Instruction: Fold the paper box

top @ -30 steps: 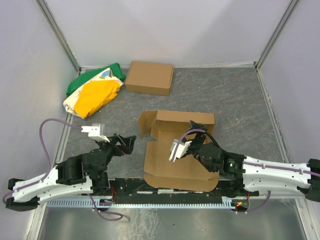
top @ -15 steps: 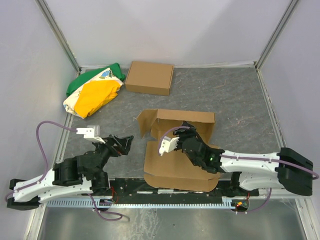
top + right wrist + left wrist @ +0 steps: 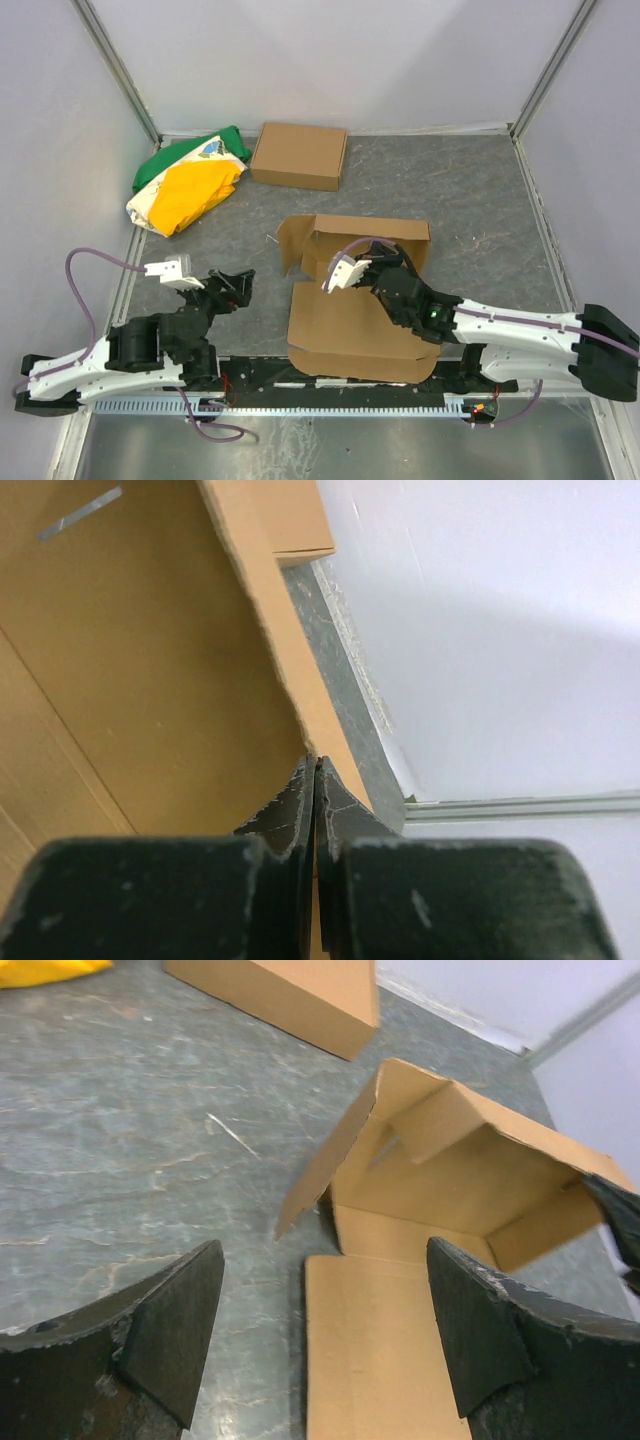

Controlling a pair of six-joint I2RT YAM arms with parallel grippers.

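from above, we see the paper box near the middle of the table, close to the arms. its long way runs from the near side to the far side: flat part near, standing walls far. the right arm hides some of it. the right pincer is at the walls; the left pincer sits apart, to the left. from the left wrist, that pincer is wide with nothing in it, and it cuts off the box's right side. from the right wrist, the pincer is pinched tight on a thin box edge; only a slice of box shows.
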